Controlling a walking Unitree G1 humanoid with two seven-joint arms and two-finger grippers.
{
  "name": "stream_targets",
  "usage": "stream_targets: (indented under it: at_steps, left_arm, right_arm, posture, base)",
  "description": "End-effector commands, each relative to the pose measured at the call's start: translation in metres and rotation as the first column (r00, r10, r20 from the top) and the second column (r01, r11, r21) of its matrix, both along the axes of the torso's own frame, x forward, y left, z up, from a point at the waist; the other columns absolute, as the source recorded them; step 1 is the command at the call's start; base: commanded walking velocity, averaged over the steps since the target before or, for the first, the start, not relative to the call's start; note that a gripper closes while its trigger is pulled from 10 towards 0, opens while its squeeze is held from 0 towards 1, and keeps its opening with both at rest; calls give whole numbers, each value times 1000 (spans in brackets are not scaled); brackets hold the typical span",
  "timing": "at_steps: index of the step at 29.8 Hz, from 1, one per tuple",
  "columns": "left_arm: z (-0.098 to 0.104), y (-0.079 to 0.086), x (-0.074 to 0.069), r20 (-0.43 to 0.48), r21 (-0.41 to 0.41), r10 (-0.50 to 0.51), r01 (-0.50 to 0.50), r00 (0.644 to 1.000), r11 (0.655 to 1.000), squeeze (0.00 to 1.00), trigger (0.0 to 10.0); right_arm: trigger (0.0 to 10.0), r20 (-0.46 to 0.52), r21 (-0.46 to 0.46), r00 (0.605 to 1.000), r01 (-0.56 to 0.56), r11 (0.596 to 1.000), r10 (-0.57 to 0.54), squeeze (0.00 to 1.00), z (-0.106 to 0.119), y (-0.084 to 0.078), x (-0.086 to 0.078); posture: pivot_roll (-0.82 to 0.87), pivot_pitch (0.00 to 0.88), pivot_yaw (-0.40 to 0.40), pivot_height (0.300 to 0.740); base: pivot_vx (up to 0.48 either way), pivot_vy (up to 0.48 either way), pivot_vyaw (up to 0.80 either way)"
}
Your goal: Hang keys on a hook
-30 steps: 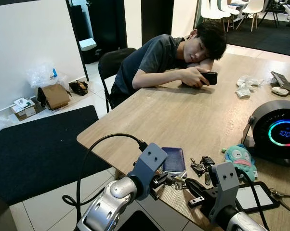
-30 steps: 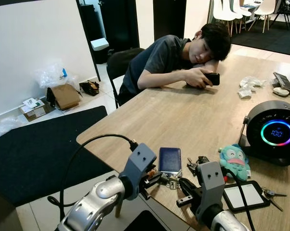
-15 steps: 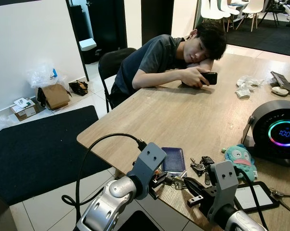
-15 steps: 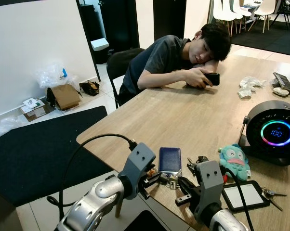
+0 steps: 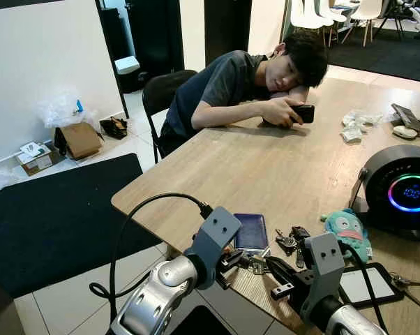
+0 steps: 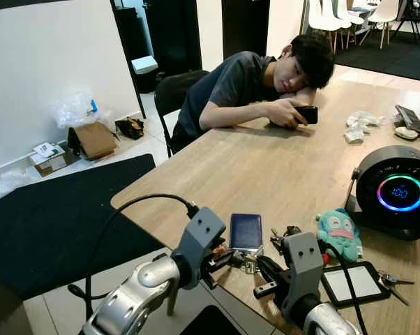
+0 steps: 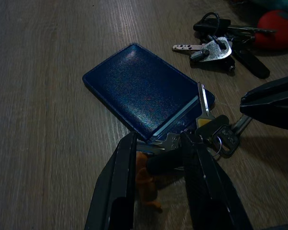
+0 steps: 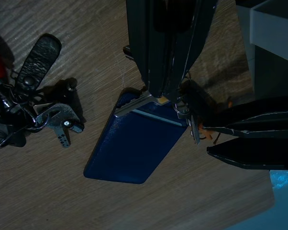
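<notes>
Both arms reach over the near edge of the wooden counter. The left tool is low on the counter, and its two black fingers are open around part of a bunch of keys. This bunch lies at the near end of a dark blue card case, partly on top of it; one key rests on the case and a small orange tag hangs between the fingers. The right tool comes to the same bunch from the other side. Its fingers stand close together over a key at the edge of the case, but I cannot tell if they grip it.

A second bunch of keys with a black fob lies at 3 to 4 o'clock from the blue case, apart from both tools. At 3 o'clock from it is a teal plush toy, and behind the toy a round black speaker with a glowing ring. A tablet lies near the right arm. At the far side a person leans on the counter with a phone in hand.
</notes>
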State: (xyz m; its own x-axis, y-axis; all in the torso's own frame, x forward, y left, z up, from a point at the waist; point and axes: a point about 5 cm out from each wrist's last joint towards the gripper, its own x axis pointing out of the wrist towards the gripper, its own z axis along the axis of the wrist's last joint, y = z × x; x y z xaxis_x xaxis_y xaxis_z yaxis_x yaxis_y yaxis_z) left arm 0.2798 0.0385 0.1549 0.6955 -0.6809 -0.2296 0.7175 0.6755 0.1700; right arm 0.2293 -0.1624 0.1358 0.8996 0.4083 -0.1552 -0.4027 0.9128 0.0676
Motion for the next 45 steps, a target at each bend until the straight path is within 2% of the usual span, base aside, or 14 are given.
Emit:
stream_targets:
  at_steps: [1,45]
  left_arm:
    - [-3,3,-2,-5,6,3,-3,1000,1000,0,10000]
    - [-1,3,-3,-3,-2,5,-5,1000,1000,0,10000]
  right_arm:
    - [10000,-19,0,1000,-3,1000,3,0,-6,1,0]
    - [10000,-18,2,1000,-10,1000,10,0,-6,4,1]
  posture:
    - [-15,150,91,740]
    - [-9,160,91,740]
  base:
    - [0,0,0]
    - [0,0,0]
